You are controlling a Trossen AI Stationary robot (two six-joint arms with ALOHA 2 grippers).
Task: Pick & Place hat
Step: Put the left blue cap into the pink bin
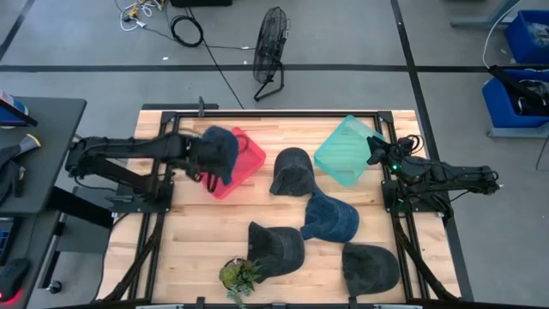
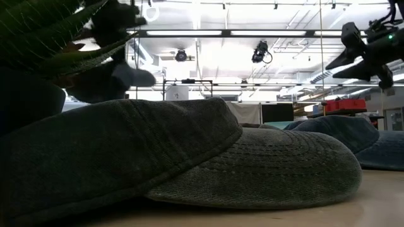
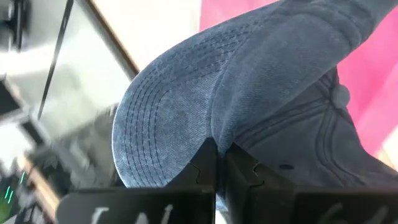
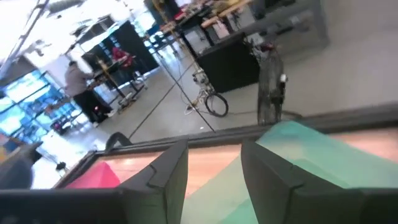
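My left gripper (image 1: 201,160) is shut on a blue denim hat (image 1: 222,149) over the left part of the red bin (image 1: 244,167). In the left wrist view the hat (image 3: 261,81) fills the picture, with the bin's pink (image 3: 373,93) behind it. My right gripper (image 1: 374,151) waits open over the right edge of the teal bin (image 1: 345,151), touching nothing; its wrist view shows the open fingers (image 4: 214,168) above that bin (image 4: 311,155). Several more hats lie on the table: dark grey (image 1: 292,172), blue (image 1: 331,217), and two dark ones (image 1: 276,246) (image 1: 371,267). My left gripper pinches the blue hat between its two fingers (image 3: 242,177) where the brim meets the crown (image 3: 214,134). The brim (image 3: 155,124) spreads to one side of the fingers and the crown (image 3: 311,137) to the other. The hat is lifted clear, above the red bin.
A small potted plant (image 1: 238,276) stands at the table's near edge, and its leaves (image 2: 57,31) crowd the low view beside the nearest dark hat (image 2: 189,157). Bare wood (image 1: 197,240) shows near the left. A floor fan (image 1: 271,51) stands beyond the far edge.
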